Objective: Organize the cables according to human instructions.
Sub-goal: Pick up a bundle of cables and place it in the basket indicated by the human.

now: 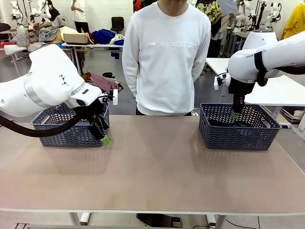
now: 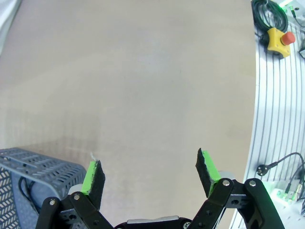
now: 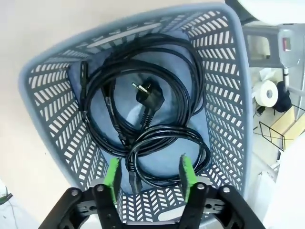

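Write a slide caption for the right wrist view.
Right tool open above the blue basket, which holds coiled black cables.

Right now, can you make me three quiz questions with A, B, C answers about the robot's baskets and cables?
1. Where is the right gripper?
A. Over the right basket
B. Flat on the table
C. Beside the person

2. What colour are the baskets?
A. Red
B. Blue-grey
C. Yellow

3. How are the left gripper fingers?
A. Shut on a cable
B. Spread apart, holding nothing
C. Shut on a plug

Answers:
1 A: its wrist view looks straight down on the coiled cables inside that basket.
2 B: both show blue-grey mesh walls.
3 B: bare table shows between its green pads.
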Robot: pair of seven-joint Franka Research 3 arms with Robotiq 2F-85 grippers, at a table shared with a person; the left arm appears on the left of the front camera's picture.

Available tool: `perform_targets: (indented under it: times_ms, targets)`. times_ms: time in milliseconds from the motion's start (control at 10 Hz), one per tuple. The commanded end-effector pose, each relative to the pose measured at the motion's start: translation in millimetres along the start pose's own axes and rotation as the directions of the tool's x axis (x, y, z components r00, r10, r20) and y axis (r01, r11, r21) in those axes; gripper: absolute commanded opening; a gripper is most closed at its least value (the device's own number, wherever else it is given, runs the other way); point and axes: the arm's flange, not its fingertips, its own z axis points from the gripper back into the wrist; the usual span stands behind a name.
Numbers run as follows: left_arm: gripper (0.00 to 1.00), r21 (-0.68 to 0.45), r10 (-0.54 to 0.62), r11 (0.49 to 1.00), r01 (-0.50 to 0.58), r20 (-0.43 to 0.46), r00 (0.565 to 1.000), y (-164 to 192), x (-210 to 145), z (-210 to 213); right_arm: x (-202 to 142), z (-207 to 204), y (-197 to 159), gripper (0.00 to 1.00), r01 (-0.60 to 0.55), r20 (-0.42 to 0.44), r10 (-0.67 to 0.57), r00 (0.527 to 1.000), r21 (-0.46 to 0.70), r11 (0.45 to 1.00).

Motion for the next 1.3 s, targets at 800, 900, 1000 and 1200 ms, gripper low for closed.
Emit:
perform_targets:
  times_ms: [800,900,1000,1200]
  targets:
    - [1.00,0.006,0.012,1.000,-0.013,0.010,1.000,-0.5,-1.5,1.1,-2.9,-2.1,1.0,1.00,-0.019,0.023,0.019,1.000,0.038,0.999]
    - [1.00,0.006,0.012,1.000,-0.013,0.010,1.000,-0.5,-1.5,1.1,-2.9,-2.1,1.0,1.00,-0.019,0.023,0.019,1.000,0.038,0.999]
    - [1.00,0.006,0.012,1.000,-0.013,0.010,1.000,-0.5,-1.5,1.1,-2.9,-2.1,1.0,1.00,-0.019,0.023,0.019,1.000,0.038,0.999]
    - [1.00,0.006,0.012,1.000,-0.013,0.010,1.000,-0.5,-1.5,1.1,-2.9,-2.1,1.0,1.00,-0.019,0.023,0.019,1.000,0.038,0.999]
